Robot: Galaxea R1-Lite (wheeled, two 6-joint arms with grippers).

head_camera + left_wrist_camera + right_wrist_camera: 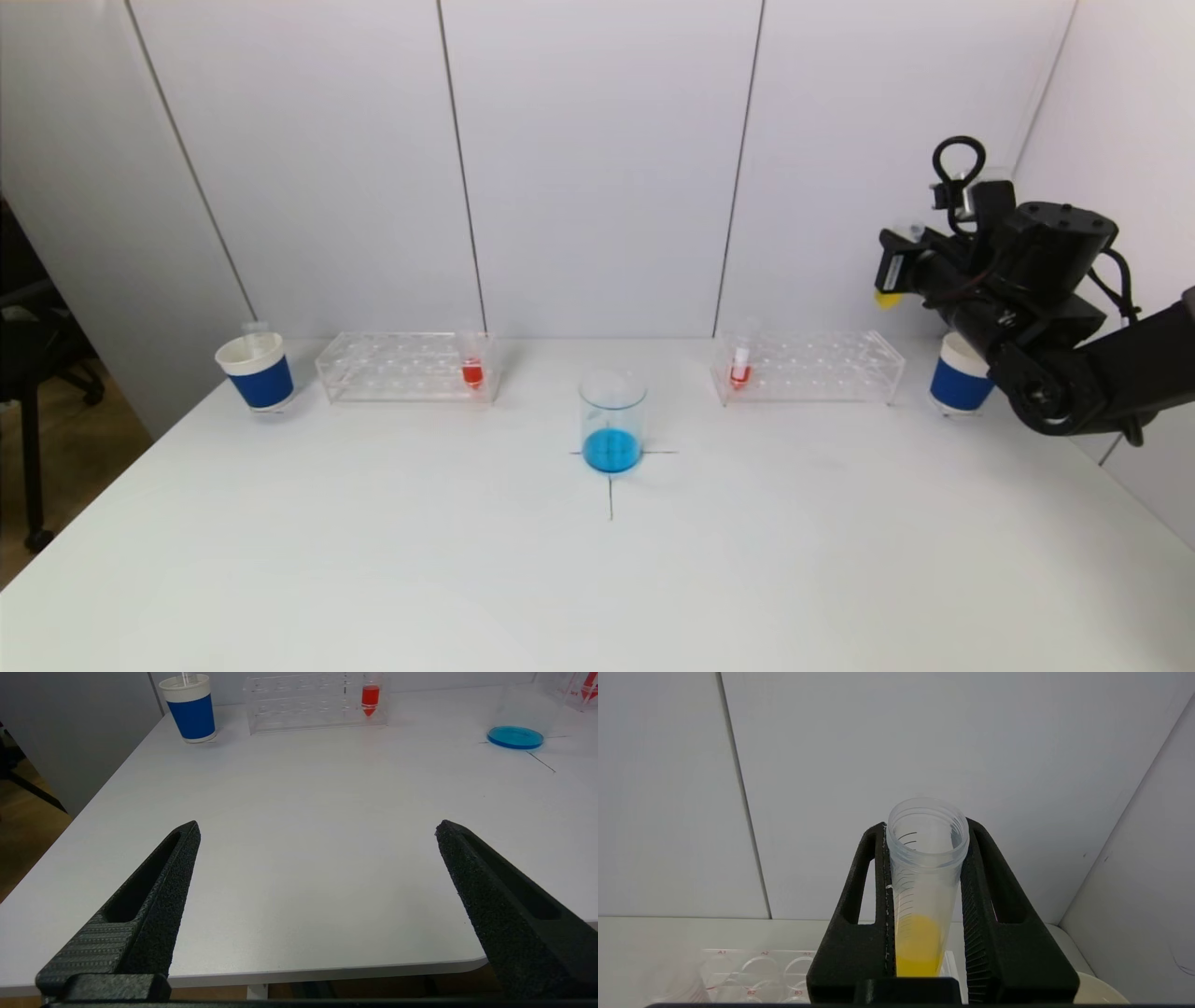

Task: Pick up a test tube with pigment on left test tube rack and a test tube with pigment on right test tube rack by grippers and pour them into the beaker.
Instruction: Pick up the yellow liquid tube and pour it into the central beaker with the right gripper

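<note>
A glass beaker with blue liquid stands at the table's middle. The left clear rack holds a tube with red pigment. The right clear rack holds another red tube. My right gripper is raised above the right rack's far-right end, shut on an open test tube with yellow pigment, held upright between the fingers. My left gripper is open and empty, raised over the table's near left edge, out of the head view.
A blue-banded paper cup with a clear tube in it stands left of the left rack. A second such cup stands right of the right rack, partly behind my right arm. White walls close the back and right sides.
</note>
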